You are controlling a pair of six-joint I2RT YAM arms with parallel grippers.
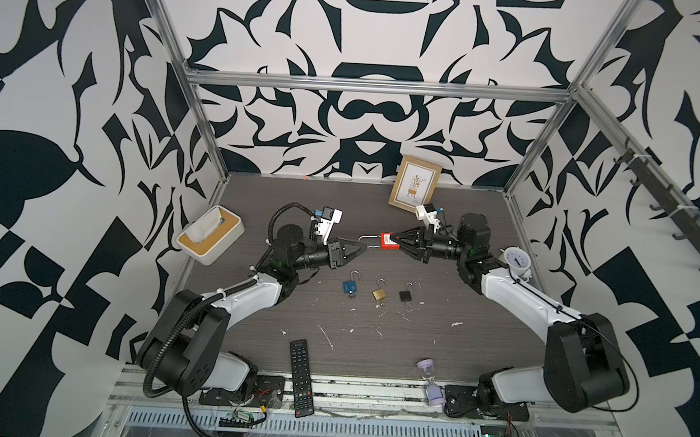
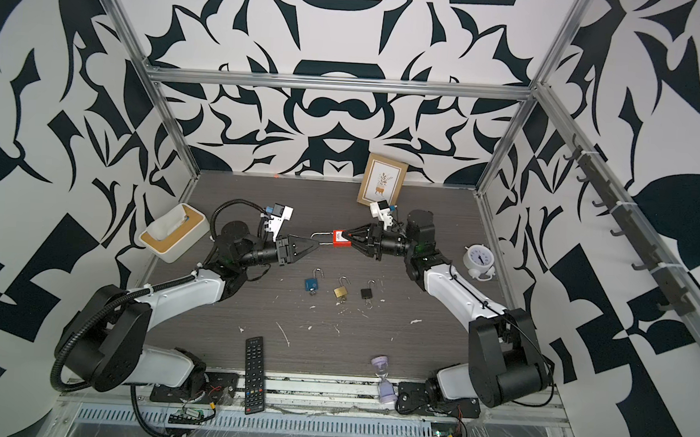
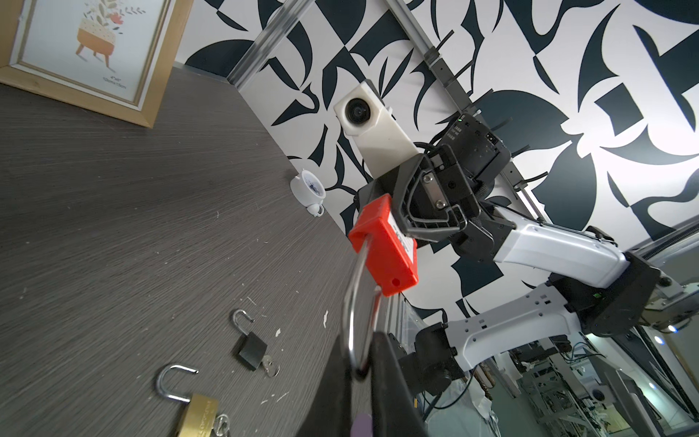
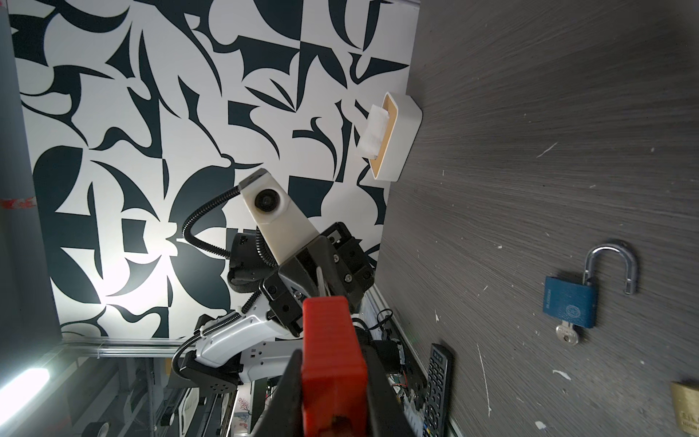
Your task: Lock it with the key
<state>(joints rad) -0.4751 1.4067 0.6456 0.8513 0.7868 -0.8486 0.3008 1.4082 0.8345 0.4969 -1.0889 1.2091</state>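
Pincers share the red padlock (image 1: pixel 387 242) above the worktop (image 1: pixel 415 348), 12 o'clock of three small locks (image 1: pixel 379 293): right pincer (image 1: pixel 399 242) clamps its body as a brace, left pincer (image 1: pixel 364 246), closed on the open metal loop (image 3: pixel 353 287), seems set to push it home.

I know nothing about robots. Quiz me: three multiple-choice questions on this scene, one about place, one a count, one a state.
1. Where is the red plastic padlock? A) on the floor B) held up by the left hand and right hand C) in a drawer
2. How many padlocks lie on the dark wood-grain table? A) three B) one C) five
3. The blue padlock has its metal loop: A) shut B) missing C) open

1B: both hands grip it in the air.
2A: the blue one, a brass padlock and a black padlock.
3C: one end hangs free.
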